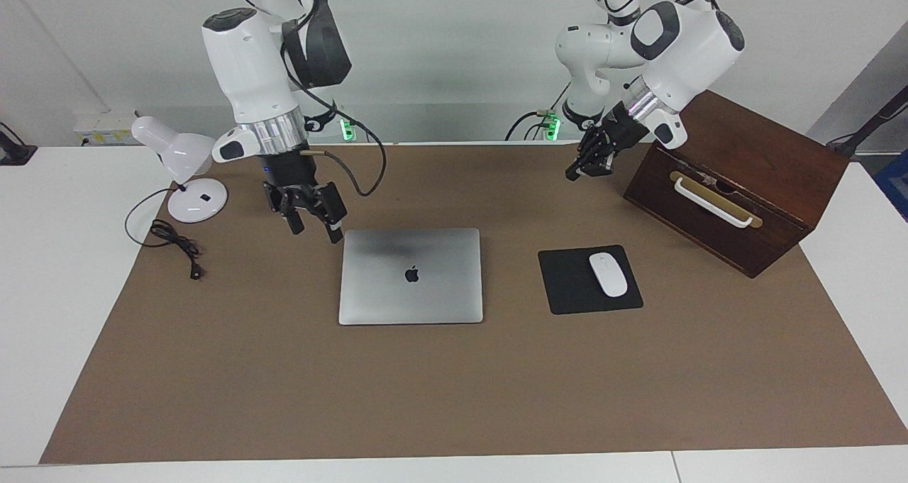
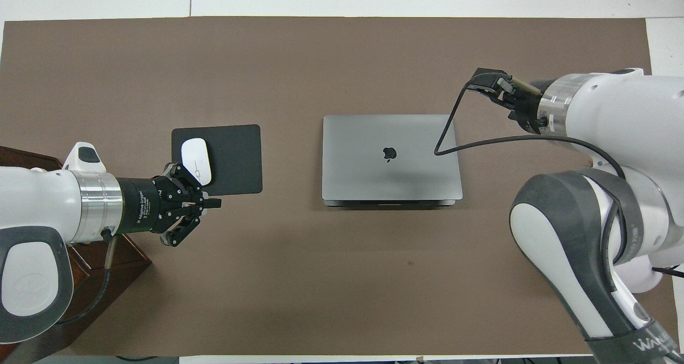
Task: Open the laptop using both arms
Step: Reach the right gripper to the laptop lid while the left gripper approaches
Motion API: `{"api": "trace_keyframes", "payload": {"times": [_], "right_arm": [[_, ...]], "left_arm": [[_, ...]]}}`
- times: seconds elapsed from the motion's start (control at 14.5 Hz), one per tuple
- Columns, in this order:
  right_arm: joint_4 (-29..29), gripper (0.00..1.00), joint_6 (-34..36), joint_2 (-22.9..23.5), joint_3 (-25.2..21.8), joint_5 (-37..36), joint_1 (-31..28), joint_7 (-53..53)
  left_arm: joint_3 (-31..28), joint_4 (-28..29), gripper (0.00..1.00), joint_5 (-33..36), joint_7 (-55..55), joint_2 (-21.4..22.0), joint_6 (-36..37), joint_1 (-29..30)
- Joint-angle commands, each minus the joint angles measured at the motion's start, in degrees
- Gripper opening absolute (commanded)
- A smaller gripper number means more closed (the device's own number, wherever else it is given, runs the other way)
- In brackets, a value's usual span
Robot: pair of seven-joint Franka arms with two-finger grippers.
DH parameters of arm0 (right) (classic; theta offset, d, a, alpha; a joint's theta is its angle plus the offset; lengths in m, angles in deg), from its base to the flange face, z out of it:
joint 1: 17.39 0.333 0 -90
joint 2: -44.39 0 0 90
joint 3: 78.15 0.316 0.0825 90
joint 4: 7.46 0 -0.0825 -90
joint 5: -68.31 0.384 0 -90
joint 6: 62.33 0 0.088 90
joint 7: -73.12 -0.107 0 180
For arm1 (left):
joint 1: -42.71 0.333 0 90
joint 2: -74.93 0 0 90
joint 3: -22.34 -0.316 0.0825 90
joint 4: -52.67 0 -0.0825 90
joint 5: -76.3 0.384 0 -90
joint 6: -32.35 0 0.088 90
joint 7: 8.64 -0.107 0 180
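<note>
The laptop point(image 1: 425, 295) lies closed and flat on the brown mat point(image 1: 425, 398), apple logo up; it also shows in the overhead view point(image 2: 374, 134). My right gripper point(image 1: 316, 229) is open and hangs high by the laptop's corner farthest from the robots at the right arm's end, not touching it; it also shows in the overhead view point(image 2: 489, 80). My left gripper point(image 1: 576, 172) is shut and empty, raised over the mat beside the wooden box; in the overhead view point(image 2: 212, 203) it shows by the mouse pad's edge.
A black mouse pad point(image 1: 567, 284) with a white mouse point(image 1: 608, 274) lies beside the laptop toward the left arm's end. A dark wooden box point(image 1: 738, 185) with a white handle stands at that end. A white desk lamp point(image 1: 181, 157) and its cable point(image 1: 174, 242) are at the right arm's end.
</note>
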Motion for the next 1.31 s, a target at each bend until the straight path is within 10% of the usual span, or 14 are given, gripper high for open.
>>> {"api": "trace_keyframes", "payload": {"times": [0.0,1.24], "right_arm": [[-4.02,1.00,-4.30,-1.91,-0.42,1.09,2.34,-2.49],[-20.63,1.00,-6.16,-9.30,0.02,1.09,13.51,-17.61]], "left_arm": [[-0.25,6.01,0.00,-6.62,0.79,0.67,-5.25,-0.74],[-0.17,10.95,0.00,-53.47,-5.79,-14.98,-40.92,-23.48]]}}
